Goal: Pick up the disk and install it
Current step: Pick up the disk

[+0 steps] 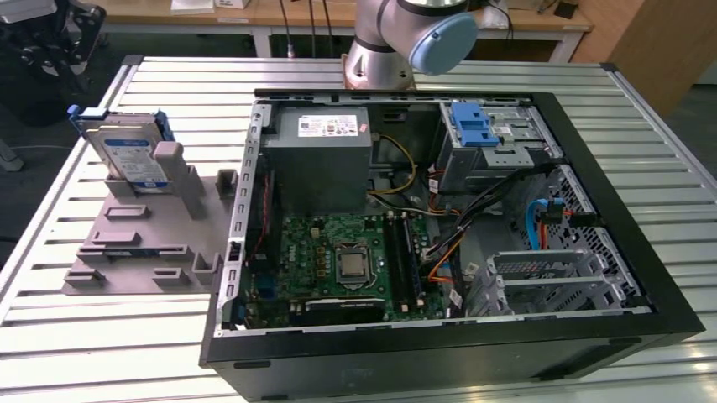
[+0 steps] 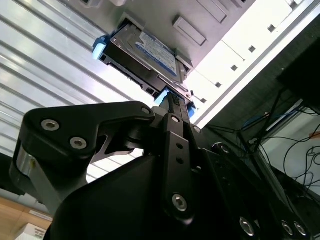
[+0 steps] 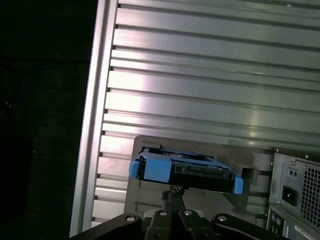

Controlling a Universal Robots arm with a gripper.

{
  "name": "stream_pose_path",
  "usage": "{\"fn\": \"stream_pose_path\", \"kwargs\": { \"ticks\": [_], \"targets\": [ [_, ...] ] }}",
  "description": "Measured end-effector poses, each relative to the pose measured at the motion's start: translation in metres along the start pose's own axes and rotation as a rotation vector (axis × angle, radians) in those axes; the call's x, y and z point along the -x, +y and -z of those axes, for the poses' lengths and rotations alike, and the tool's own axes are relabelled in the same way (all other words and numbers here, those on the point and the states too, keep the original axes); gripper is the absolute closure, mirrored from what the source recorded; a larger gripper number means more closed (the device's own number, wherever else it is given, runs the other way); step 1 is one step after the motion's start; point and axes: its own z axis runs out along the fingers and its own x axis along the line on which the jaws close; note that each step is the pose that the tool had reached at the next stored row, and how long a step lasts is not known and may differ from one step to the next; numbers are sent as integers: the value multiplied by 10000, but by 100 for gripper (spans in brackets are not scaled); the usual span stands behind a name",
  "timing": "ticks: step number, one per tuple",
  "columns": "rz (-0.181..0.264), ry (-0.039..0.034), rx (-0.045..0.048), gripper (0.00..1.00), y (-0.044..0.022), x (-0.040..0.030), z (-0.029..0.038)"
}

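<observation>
A slatted metal table (image 1: 101, 336) is carrying the whole setup. An open black computer case (image 1: 448, 365) is lying on its side on the table, taking up most of the exterior view's right. The grey base of the robot arm (image 1: 404, 38) is rising just behind the case's far wall. Inside the case, a grey power supply (image 1: 319, 159) is sitting at the far end. A green motherboard (image 1: 348, 260) is lying nearer the camera. A metal drive cage with a blue plastic latch (image 1: 473, 126) is sitting in the far corner towards the exterior view's right.

A grey plastic fixture (image 1: 134, 243) with upright posts is resting on the table just beside the case, on the exterior view's left. The disk (image 1: 129, 155) is standing on edge at the far end of this fixture, outside the case. Its blue carrier frame is showing at its edges, and it is leaning against one of the posts.

In both wrist views the black gripper (image 3: 172, 192) is pointing at the disk (image 3: 187, 172) from close by but is not touching it. In the second wrist view the gripper (image 2: 175, 100) is lining up with the blue frame at one end of the disk (image 2: 145, 50). Its fingers are appearing pressed together, with nothing pinched between them.
</observation>
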Motion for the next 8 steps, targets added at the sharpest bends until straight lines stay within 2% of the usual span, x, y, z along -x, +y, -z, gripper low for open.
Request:
{"fn": "stream_pose_path", "kwargs": {
  "ticks": [8],
  "targets": [
    [612, 19, 0, 89, 0, 0, 0]
  ]
}}
